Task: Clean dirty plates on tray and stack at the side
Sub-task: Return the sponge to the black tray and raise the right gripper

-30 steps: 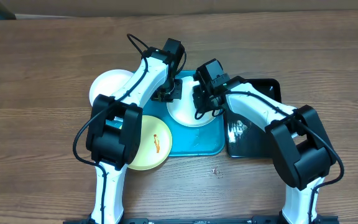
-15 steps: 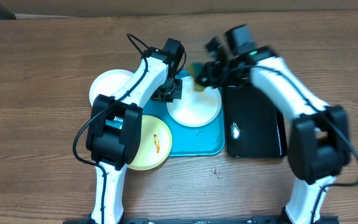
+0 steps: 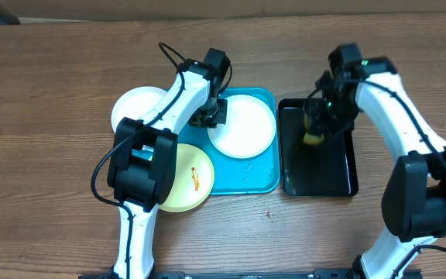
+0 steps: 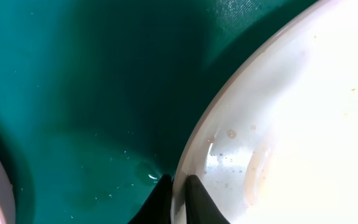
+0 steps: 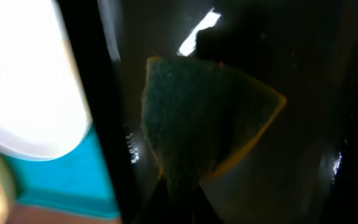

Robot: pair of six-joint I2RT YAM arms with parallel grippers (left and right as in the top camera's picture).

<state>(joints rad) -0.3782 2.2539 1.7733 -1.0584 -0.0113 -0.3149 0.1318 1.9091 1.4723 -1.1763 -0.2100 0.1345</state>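
A white plate lies on the turquoise tray, wet and with no smear showing. My left gripper is shut on its left rim; in the left wrist view the rim sits between the closed fingertips of the gripper. A pale yellow-green plate with an orange smear lies at the tray's left front edge. A second white plate lies on the table to the left. My right gripper is shut on a green-and-yellow sponge over the black tray.
The glossy black tray stands right beside the turquoise tray. The wooden table extends all around. A small crumb lies in front of the trays.
My right gripper has carried the sponge off the white plate and to the right, over the black tray. The left arm and the plates have not moved.
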